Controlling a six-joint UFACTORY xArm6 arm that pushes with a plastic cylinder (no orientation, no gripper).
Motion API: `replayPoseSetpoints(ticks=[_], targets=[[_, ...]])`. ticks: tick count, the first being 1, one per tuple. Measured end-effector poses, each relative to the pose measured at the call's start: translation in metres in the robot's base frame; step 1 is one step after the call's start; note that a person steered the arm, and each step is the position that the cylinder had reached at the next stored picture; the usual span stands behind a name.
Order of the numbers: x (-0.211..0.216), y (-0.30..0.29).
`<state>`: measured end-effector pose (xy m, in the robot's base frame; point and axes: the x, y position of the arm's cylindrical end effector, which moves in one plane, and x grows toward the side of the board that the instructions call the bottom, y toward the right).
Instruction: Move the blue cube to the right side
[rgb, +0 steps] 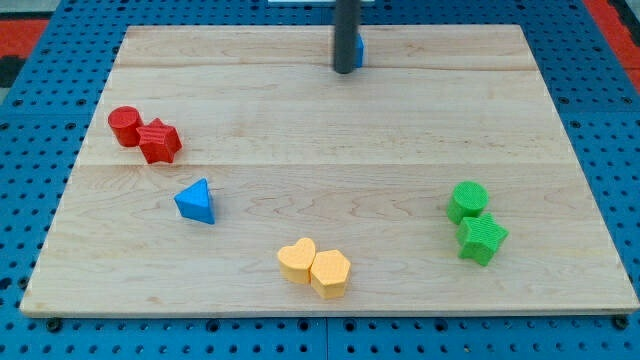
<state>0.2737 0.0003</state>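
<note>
The blue cube sits near the top middle of the wooden board, mostly hidden behind the dark rod; only a sliver of its right side shows. My tip rests on the board right against the cube's left front side.
A red cylinder and a red star-like block sit at the left. A blue triangle lies lower left. A yellow heart and a yellow hexagon sit at the bottom middle. A green cylinder and a green star are at the right.
</note>
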Motion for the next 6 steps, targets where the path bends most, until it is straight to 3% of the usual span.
replayPoseSetpoints(ticks=[1,2,3,4,6], targets=[[-0.035,-0.018],[-0.032,0.064],[-0.022,0.078],[0.026,0.125],[0.002,0.174]])
